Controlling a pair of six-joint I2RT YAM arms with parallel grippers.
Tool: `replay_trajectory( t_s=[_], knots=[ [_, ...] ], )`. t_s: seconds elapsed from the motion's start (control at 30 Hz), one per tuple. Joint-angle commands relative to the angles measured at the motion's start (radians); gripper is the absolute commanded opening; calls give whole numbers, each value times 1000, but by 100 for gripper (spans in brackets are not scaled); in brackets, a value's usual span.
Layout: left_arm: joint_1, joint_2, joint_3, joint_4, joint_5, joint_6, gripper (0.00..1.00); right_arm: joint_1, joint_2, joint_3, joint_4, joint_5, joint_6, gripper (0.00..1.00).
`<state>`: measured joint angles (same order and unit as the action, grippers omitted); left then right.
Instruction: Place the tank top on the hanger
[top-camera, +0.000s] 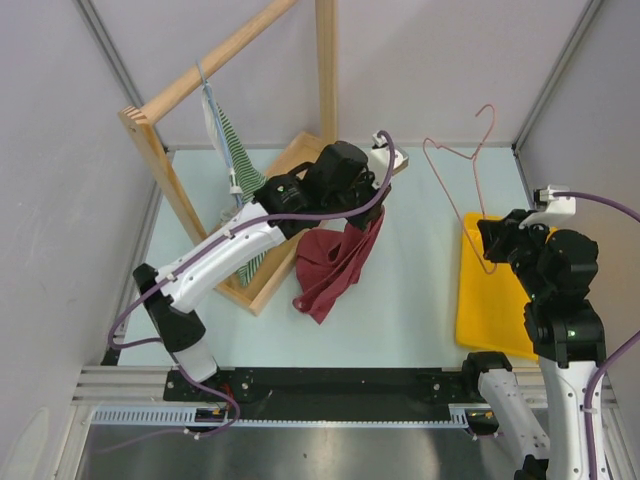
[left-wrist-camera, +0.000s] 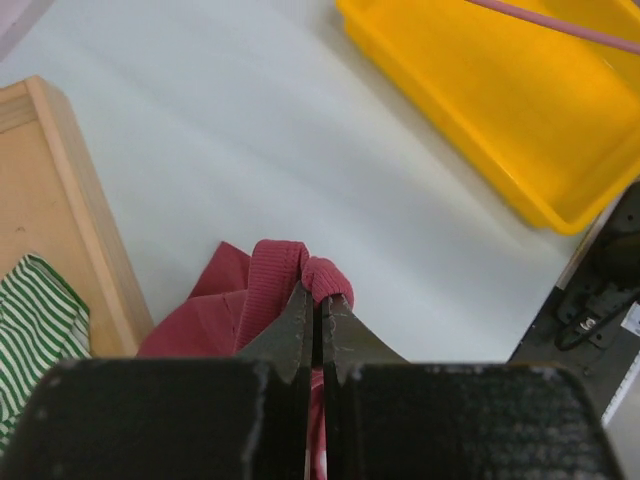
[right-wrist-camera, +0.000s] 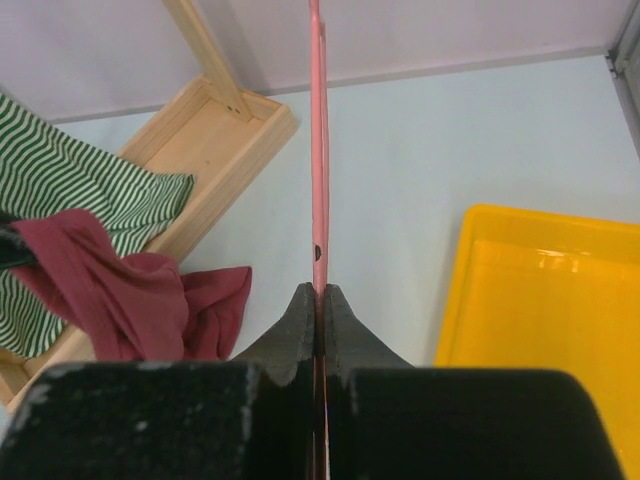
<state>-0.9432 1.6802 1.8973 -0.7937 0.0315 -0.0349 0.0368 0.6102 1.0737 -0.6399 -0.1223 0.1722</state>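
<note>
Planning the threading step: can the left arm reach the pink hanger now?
Probably yes: only bare table separates them, and the right fingers hold the hanger up. But the left fingers are shut on the tank top.

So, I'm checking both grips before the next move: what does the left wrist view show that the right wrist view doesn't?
Only the left wrist view: a close view of the left gripper pinched shut on a fold of the tank top. Only the right wrist view: the right gripper shut on the hanger wire, seen edge-on. Both: the tank top, the hanger, the yellow tray, the striped garment and the wooden rack base.
</note>
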Motion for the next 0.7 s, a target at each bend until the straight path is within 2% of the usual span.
replay_trajectory(
  t_s=[0.0,0.1,0.17,0.3,0.5,0.67],
  knots=[
    [21,67,19,-78,-72,78,0,-3,-15,48,0,-63,0,0],
    [95,29,-154,14,-76,58,0,-3,-17,43,-1,-96,0,0],
    [142,13,-211,53,-113,43,0,-3,-13,42,2,-125,1,0],
    [158,-30,-366,131,-142,49,0,-3,5,38,-12,-238,1,0],
    [175,-31,-466,200,-168,53,0,-3,11,48,-118,-374,-5,0],
    [211,7,-483,206,-200,52,0,-3,13,45,-182,-494,-26,0]
  ],
)
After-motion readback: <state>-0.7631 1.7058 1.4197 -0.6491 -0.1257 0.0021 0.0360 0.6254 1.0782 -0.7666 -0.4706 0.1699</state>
